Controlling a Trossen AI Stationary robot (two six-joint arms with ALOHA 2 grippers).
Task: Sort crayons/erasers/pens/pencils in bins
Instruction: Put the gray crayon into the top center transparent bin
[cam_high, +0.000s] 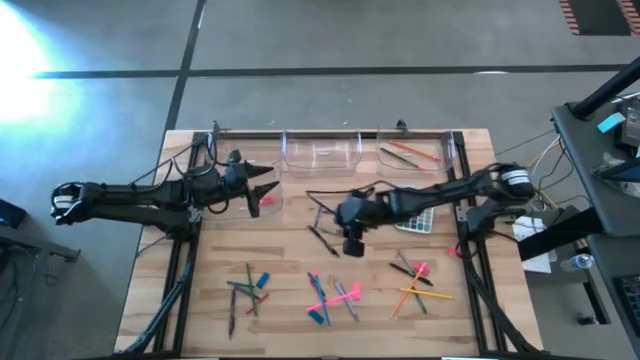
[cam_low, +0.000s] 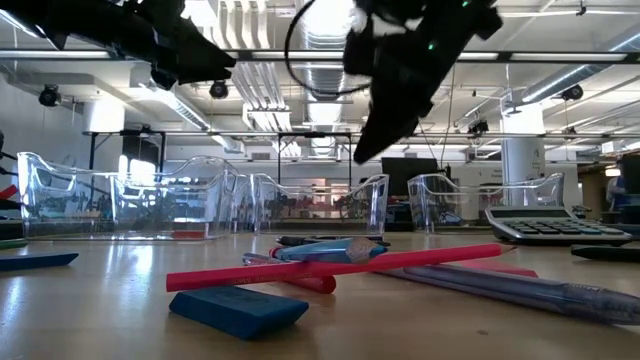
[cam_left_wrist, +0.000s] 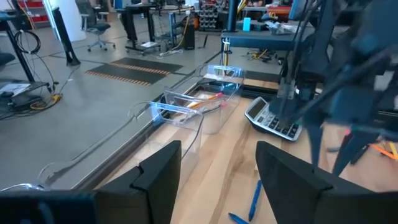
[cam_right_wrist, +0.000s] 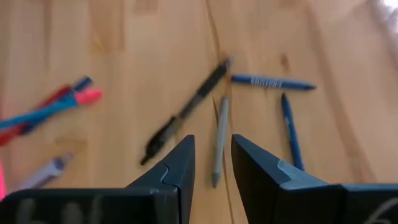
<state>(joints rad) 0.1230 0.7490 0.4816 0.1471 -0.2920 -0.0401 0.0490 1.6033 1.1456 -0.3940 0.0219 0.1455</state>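
Pens lie just ahead of the right gripper (cam_right_wrist: 211, 163), its empty jaws narrow, grey pen (cam_right_wrist: 218, 140) lengthwise between them.

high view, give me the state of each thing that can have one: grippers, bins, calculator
left gripper: open, empty, over the left bin
right gripper: slightly open, empty, above pens at table centre
left bin: upright, something pink inside
middle bin: upright, looks empty
right bin: upright, holds pencils
calculator: flat, face up, partly under the right arm
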